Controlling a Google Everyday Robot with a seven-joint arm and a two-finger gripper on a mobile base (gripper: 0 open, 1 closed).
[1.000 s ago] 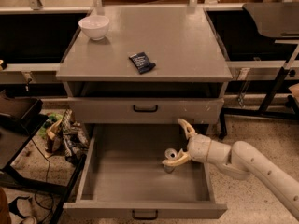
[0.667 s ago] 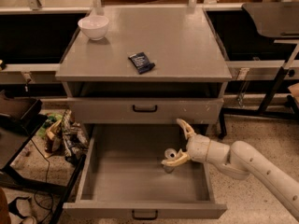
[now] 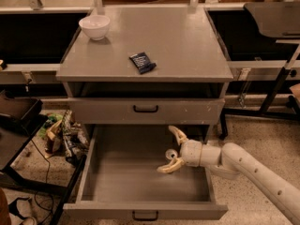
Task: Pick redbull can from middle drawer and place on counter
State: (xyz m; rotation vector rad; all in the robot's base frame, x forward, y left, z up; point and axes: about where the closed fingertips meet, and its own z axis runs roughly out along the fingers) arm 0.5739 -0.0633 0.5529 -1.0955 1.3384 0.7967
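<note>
The redbull can (image 3: 169,154) stands upright on the floor of the open middle drawer (image 3: 117,172), right of centre; only its silvery top shows between the fingers. My gripper (image 3: 171,151) reaches in from the right, low in the drawer. Its two cream fingers are spread open, one (image 3: 177,134) behind the can and one (image 3: 168,168) in front of it, not closed on it. The counter (image 3: 178,41) is the grey top of the cabinet, above and behind.
A white bowl (image 3: 94,26) sits at the counter's back left, and a dark blue flat packet (image 3: 142,62) lies near its front middle. The upper drawer front (image 3: 145,109) is closed, right above the gripper. Clutter and cables (image 3: 61,137) lie on the floor to the left.
My gripper has slid a little to the left, so its open fingers now straddle the can more fully. The can has not moved.
</note>
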